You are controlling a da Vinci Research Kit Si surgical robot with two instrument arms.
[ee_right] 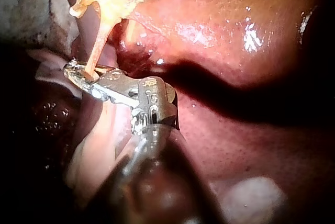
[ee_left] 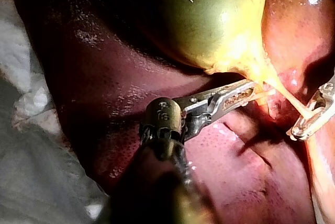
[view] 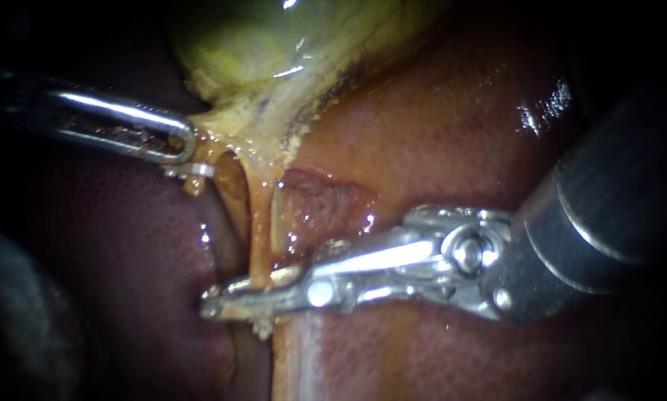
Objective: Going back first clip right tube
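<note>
Overall: the liver (view: 452, 126) fills the field below the gallbladder (view: 274, 37), and both instruments meet at the strands hanging from the gallbladder's narrow end.
Open room: bare liver lies wide to the right of the strands and around the right shaft. To the left the field falls into dark shadow.
Left instrument (view: 186, 145): it enters from the left edge. Its jaws are pressed together on yellow tissue at the gallbladder's narrow end, which is drawn to a point toward them.
Right instrument (view: 218, 297): its shaft comes from the right edge, low across the liver. Its jaws pinch the right tube from both sides.
Right tube (view: 261, 238): thin, pale yellow and taut, it runs straight down into the right jaws.
In the way: a darker tube (view: 233, 200) lies just left of it. A small pale bit (view: 198, 171) sits under the left jaws, and I cannot tell what it is.
Surfaces: the liver is wet, dark red and finely stippled. The gallbladder is smooth, glossy and green-yellow. The jaws are bright metal, and the left one is slotted.
Surround: a pale cloth (ee_left: 26, 109) lies beside the liver.
</note>
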